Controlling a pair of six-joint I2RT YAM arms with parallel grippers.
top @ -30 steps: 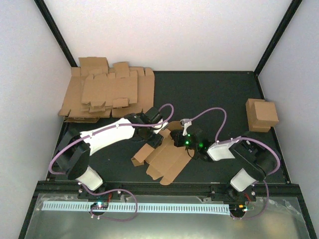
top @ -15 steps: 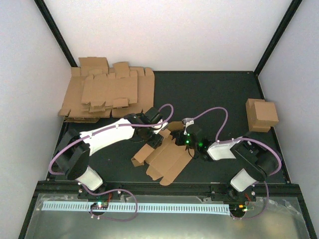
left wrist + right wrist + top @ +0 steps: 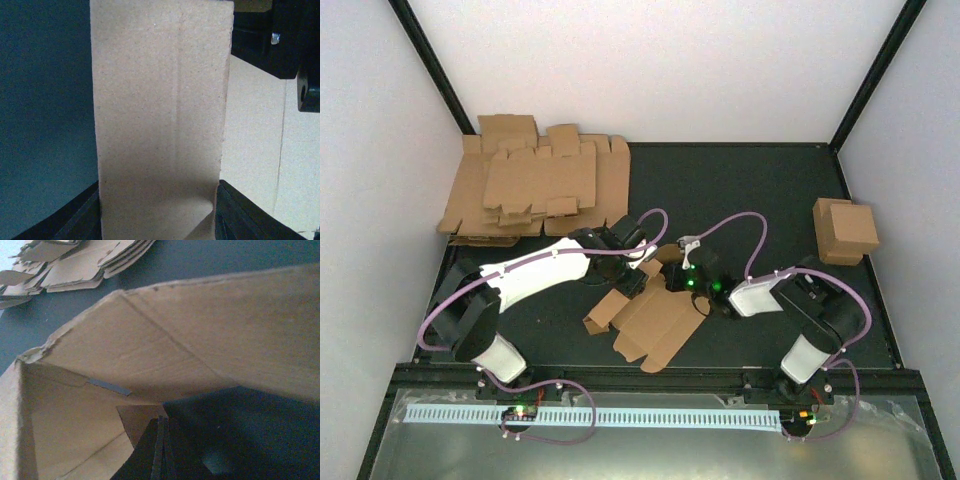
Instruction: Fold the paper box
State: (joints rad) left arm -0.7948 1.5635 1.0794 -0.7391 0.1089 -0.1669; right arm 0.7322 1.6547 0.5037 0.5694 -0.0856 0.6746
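The paper box (image 3: 658,318) is a brown die-cut blank lying partly opened at mid-table, with one wall raised at its far end. My left gripper (image 3: 636,272) stands at that far end. In the left wrist view a tall cardboard flap (image 3: 160,100) fills the gap between the fingers (image 3: 80,220), dented at the right one, so the left gripper (image 3: 157,212) is shut on it. My right gripper (image 3: 676,277) reaches in from the right. In its wrist view the right gripper (image 3: 161,440) is shut, its tips under the box's raised panels (image 3: 150,340).
A pile of flat brown blanks (image 3: 535,190) lies at the back left and shows in the right wrist view (image 3: 75,265). A folded cardboard box (image 3: 845,232) stands at the right edge. White walls enclose the dark mat (image 3: 740,190).
My right gripper has stayed almost in place against the box's raised far end. The left arm and the blank have hardly moved.
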